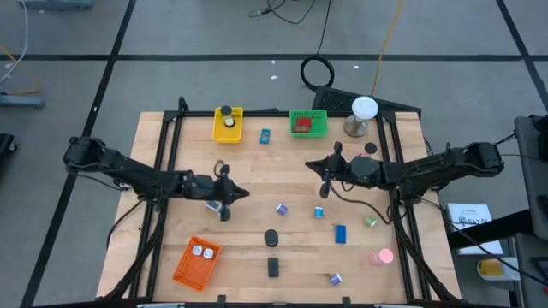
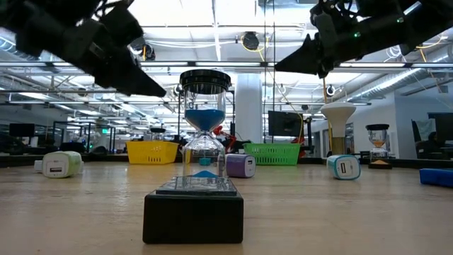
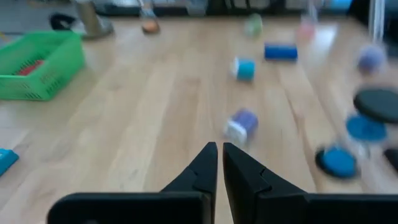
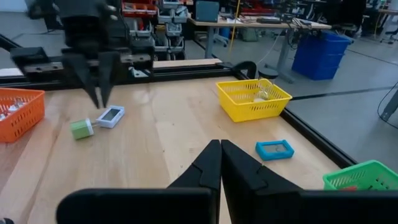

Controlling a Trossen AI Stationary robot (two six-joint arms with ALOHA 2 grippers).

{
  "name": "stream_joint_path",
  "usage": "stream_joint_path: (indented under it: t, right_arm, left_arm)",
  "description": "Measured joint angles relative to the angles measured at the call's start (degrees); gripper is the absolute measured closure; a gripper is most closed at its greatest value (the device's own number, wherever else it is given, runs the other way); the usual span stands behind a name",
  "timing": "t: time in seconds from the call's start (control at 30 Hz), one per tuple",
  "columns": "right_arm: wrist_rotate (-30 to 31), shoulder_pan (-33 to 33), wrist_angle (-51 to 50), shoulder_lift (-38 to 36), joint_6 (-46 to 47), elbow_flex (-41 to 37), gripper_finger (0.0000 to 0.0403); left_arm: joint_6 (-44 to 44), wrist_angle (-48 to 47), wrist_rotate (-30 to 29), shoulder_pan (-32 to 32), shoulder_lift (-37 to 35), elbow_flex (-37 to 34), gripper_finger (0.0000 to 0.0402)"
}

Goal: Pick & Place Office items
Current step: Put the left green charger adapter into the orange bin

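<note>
From above, the left gripper (image 1: pixel 242 195) and the right gripper (image 1: pixel 313 164) both hang over mid-table with fingers pressed together on nothing, three baskets set out — yellow basket (image 1: pixel 228 125), green basket (image 1: pixel 308 123), orange basket (image 1: pixel 197 261) — and the loose office items (image 1: pixel 341 233) scattered across the near half, roughly nine by my count. Down at table level one hourglass (image 2: pixel 204 150) stands dead centre behind the black block (image 2: pixel 193 217). At the left wrist the tips meet just short of the purple USB charger, so I'd say spread the fingers first, then drop squarely over it.
</note>
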Motion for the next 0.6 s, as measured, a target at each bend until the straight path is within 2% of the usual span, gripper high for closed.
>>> stream_joint_path:
  t: [0.13,0.27,0.47,0.6]
  right_arm:
    - [0.0,0.0,-0.1,0.0,-0.7,0.0,0.0402]
    - [0.0,0.0,-0.1,0.0,-0.7,0.0,0.0401]
    - [-0.1,0.0,-0.1,0.0,-0.6,0.0,0.0402]
    - [-0.1,0.0,-0.4,0.0,-0.6,0.0,0.0401]
  left_arm:
    - [1.5,-16.7,0.0,-3.5,0.0,7.9,0.0376]
    - [-3.5,-27.6,0.0,-7.6,0.0,13.2,0.0376]
    - [-11.3,-37.6,-0.4,-13.8,0.0,14.6,0.0368]
    - [-17.2,-44.3,-3.2,-16.9,0.0,14.6,0.0328]
